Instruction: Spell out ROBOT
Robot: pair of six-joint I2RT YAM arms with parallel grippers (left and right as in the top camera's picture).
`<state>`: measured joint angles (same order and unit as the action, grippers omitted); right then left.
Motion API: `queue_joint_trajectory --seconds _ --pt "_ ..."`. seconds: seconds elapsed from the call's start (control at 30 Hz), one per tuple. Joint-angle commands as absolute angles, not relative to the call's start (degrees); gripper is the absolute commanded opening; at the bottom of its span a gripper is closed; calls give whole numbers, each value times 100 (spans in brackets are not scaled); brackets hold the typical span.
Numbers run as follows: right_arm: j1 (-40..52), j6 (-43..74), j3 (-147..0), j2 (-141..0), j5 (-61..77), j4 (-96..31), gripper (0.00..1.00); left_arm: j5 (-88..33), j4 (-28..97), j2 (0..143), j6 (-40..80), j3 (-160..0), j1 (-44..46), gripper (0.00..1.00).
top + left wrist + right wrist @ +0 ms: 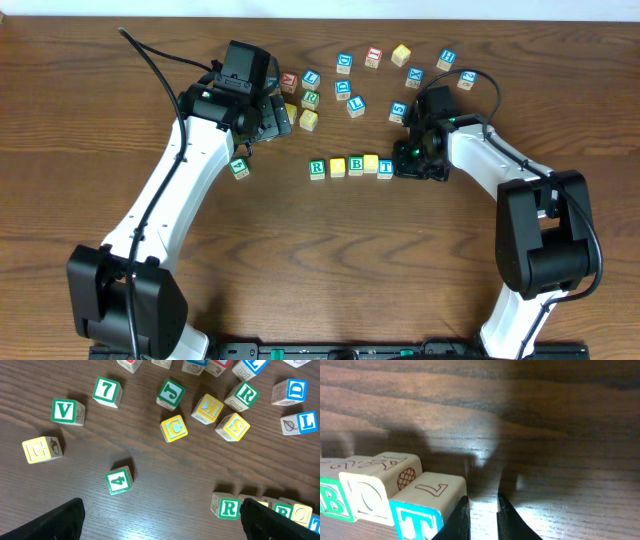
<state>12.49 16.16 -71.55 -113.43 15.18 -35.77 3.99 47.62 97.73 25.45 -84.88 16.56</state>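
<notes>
I see the row (351, 166) on the counter (300, 250) reading R, O, B, O, T, so the word seems complete; my right claw (481, 515) is together beside the T (417, 523), my left claw (160, 520) apart.

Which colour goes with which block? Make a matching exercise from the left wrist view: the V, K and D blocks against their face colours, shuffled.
Blocks:
1. V block
2. K block
3. D block

Face colours:
a. blue
b. green
c. yellow

Pairs: 1-b, 2-c, 3-a
</notes>
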Motion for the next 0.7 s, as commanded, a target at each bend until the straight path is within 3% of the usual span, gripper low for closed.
queue_joint_trajectory --seconds 0.0,0.67 --pt "1225 1717 -7155 -11415 1529 -3457 14 314 4853 9655 2512 -8562 1625 98" --pt "1326 1778 -7155 -11415 1752 -3183 14 150 4965 9977 2517 -8560 2117 98"
